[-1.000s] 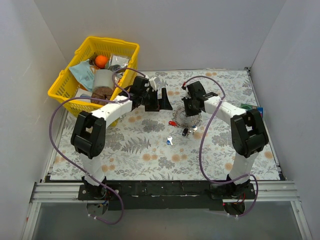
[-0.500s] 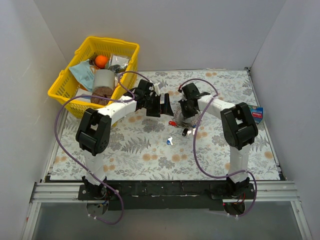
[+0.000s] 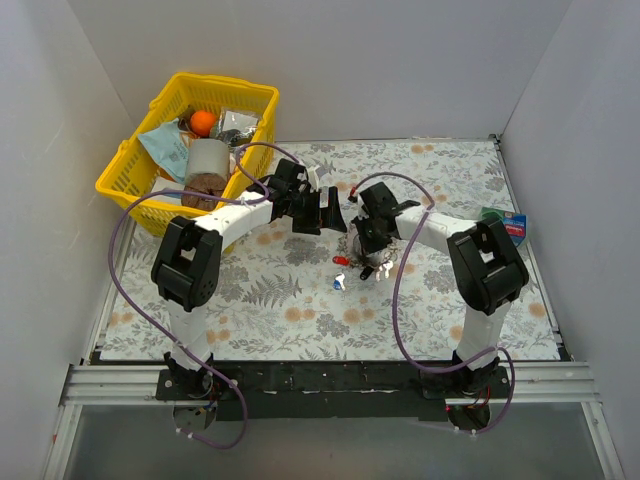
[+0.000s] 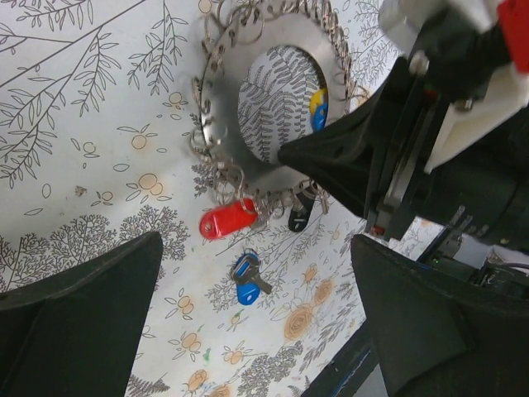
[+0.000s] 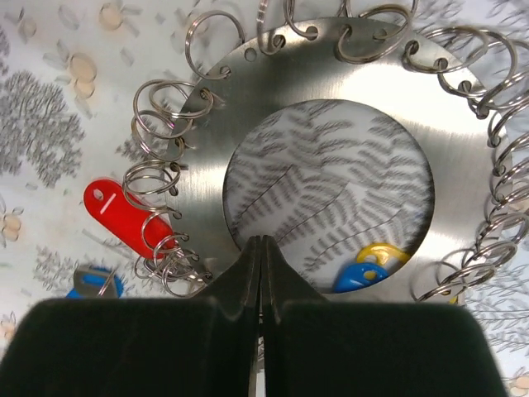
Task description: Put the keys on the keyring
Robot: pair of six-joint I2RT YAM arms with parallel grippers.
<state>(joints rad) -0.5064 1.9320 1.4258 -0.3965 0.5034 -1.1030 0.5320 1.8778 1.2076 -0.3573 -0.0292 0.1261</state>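
Right wrist: we see right gripper pressed together, tips over the near rim of the keyring, a steel disc edged with split rings. Red key lies against those rings. Left gripper spread wide beside it. Blue key lies loose on floral mat.

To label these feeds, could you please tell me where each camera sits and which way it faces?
Top external: above and behind the arms, facing down onto the table; both arms whole.
Left wrist: on the left arm, looking down at the keyring; open left gripper at the lower corners.
Right wrist: on the right arm, straight down at the keyring; right gripper, shut on it, at bottom.
Shared: both wrist views show keyring and red key.
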